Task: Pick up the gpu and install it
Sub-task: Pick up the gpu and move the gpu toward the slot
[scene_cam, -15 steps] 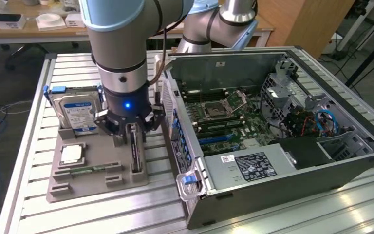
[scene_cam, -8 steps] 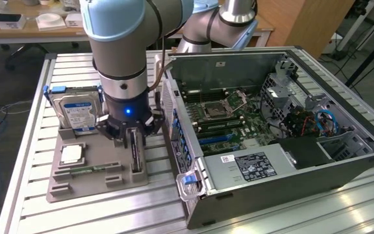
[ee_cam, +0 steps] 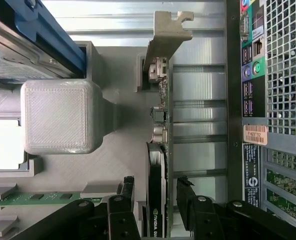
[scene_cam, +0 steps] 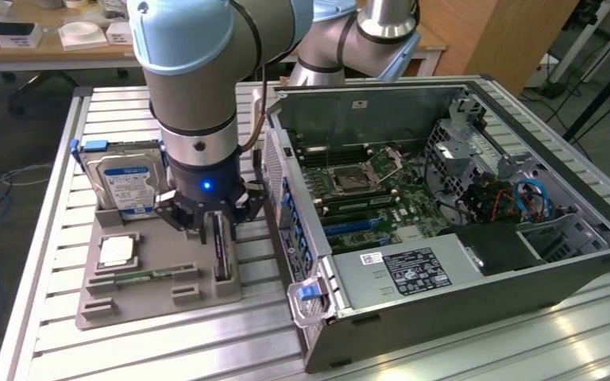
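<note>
Gripper (scene_cam: pixel 216 226) low over gray holder tray (scene_cam: pixel 125 309), jaws apart, nothing held. The gpu (scene_cam: pixel 222 258) stands on edge in a tray slot, just beside the open computer case (scene_cam: pixel 443 198). Hard drive (scene_cam: pixel 125 184) upright close by on the exterior view's left; memory stick (scene_cam: pixel 148 275) stands on edge nearby. Wrist view adds: fingers (ee_cam: pixel 129 192) flank the gpu with gaps either side; its silvery bracket (ee_cam: pixel 169 35) at the far end; port panel (ee_cam: pixel 253 75) of the case runs alongside.

The dark, silver-bracketed gpu (ee_cam: pixel 156 185) stands on edge in a gray holder (scene_cam: pixel 156 305).
</note>
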`<state>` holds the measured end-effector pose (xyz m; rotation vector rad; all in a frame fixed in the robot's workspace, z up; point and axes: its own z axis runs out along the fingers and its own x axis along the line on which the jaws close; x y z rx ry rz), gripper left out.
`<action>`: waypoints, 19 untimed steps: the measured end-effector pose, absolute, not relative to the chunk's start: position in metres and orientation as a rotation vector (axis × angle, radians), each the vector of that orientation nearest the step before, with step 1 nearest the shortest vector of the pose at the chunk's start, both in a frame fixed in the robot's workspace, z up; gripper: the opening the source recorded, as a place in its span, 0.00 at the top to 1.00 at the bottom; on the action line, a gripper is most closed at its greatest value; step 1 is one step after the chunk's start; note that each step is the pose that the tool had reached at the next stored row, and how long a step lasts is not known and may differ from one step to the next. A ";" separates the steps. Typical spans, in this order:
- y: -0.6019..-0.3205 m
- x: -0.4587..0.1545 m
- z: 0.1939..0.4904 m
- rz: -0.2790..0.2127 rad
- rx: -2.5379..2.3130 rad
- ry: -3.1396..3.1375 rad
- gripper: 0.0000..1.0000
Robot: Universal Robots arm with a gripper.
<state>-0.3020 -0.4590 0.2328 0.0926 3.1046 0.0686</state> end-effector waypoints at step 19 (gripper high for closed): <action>-0.459 -0.302 0.233 0.069 0.093 3.105 0.74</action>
